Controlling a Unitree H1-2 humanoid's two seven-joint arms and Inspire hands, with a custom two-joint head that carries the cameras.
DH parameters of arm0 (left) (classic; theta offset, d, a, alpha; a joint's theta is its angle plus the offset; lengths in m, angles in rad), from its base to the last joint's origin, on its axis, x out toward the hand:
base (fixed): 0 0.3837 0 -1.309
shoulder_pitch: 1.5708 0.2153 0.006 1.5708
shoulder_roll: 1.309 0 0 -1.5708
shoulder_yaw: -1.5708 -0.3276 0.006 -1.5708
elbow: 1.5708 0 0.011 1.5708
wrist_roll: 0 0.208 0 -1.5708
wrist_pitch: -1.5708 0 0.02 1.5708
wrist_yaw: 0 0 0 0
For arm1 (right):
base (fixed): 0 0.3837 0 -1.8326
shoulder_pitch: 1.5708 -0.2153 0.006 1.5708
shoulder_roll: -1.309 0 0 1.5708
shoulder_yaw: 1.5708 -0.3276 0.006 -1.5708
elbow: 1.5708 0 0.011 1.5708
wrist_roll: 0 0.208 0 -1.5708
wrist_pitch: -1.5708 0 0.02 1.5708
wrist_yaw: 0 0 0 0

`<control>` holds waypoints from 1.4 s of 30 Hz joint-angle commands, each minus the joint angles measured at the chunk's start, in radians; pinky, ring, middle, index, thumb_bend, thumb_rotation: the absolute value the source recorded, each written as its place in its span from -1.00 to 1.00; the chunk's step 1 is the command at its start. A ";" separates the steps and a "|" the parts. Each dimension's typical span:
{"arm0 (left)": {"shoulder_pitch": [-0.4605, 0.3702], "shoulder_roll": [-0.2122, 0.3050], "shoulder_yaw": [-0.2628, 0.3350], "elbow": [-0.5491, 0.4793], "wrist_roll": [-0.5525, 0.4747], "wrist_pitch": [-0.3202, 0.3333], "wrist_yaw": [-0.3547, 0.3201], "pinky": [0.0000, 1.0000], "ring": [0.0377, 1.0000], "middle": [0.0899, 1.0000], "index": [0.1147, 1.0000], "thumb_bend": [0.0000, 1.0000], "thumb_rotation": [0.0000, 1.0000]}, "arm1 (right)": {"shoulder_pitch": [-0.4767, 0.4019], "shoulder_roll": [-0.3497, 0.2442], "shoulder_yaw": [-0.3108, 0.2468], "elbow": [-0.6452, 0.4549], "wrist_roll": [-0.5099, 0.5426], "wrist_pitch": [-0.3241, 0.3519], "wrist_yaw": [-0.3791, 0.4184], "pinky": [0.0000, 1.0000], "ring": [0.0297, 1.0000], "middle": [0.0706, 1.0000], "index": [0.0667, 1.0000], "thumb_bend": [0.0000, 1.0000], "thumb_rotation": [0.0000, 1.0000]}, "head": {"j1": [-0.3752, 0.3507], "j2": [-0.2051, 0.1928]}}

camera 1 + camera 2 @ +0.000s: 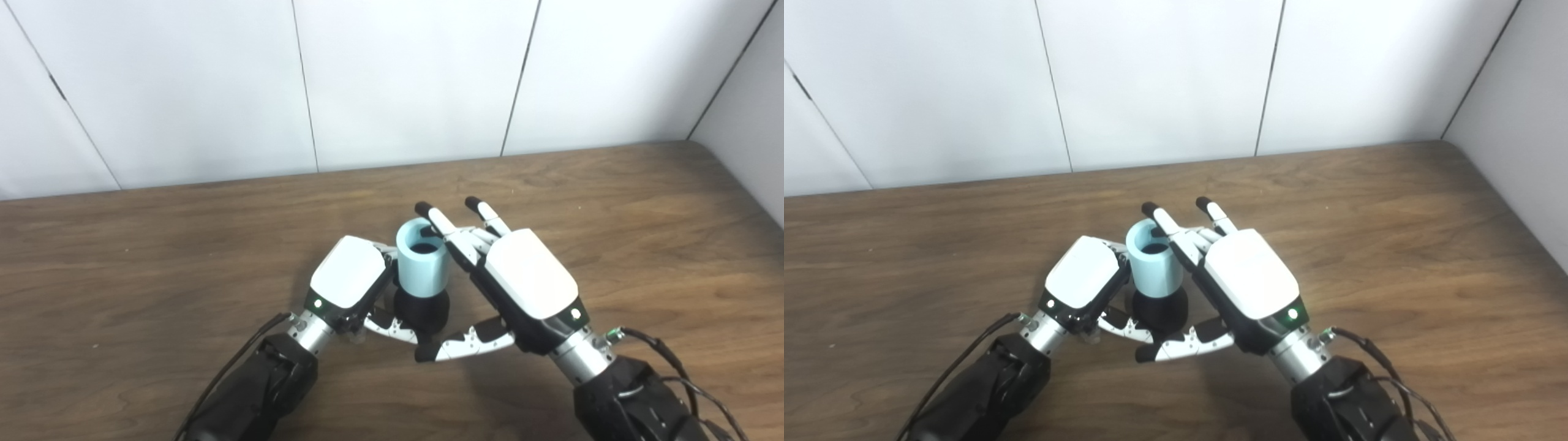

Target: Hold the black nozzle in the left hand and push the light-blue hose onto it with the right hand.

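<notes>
The light-blue hose (421,267), a short upright tube with its open end up, sits on top of the black nozzle (422,310) near the table's middle. My left hand (348,274) is closed around the nozzle from the left, with its thumb across the nozzle's front and its fingers hidden behind. My right hand (528,274) is just right of the hose with its fingers (442,222) stretched out and apart. One fingertip lies at the hose's rim. The right thumb reaches left, low in front of the nozzle. The same scene shows in the right eye view, with the hose (1154,263) between both hands.
The wooden table (122,257) runs to a white panelled wall (398,79) at the back and a wall corner at the far right. Cables run along both black forearms near the bottom edge.
</notes>
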 commanded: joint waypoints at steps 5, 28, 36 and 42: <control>0.219 -0.014 -0.088 0.172 0.012 -0.002 -0.020 -0.40 -0.38 -0.31 -0.08 0.03 -1.00 | -0.061 0.028 -0.030 -0.016 0.082 -0.086 -0.085 1.00 1.00 1.00 1.00 0.65 0.82 | -0.002 0.001; 0.216 -0.003 -0.089 0.168 0.019 -0.008 -0.013 -0.36 -0.33 -0.28 -0.07 0.03 -1.00 | -0.036 0.124 -0.101 0.162 0.359 -0.379 -0.361 0.73 1.00 1.00 1.00 0.59 0.49 | -0.005 0.009; 0.216 -0.002 -0.090 0.160 0.021 -0.002 -0.026 -0.37 -0.34 -0.28 -0.07 0.03 -1.00 | -0.011 0.057 -0.099 0.187 0.369 -0.394 -0.311 0.95 1.00 1.00 1.00 0.93 0.70 | -0.002 0.010; 0.220 0.001 -0.088 0.154 0.021 -0.001 -0.026 -0.36 -0.34 -0.29 -0.07 0.03 -1.00 | -0.010 0.042 -0.098 0.164 0.359 -0.371 -0.293 1.00 1.00 1.00 1.00 1.00 0.76 | -0.002 0.009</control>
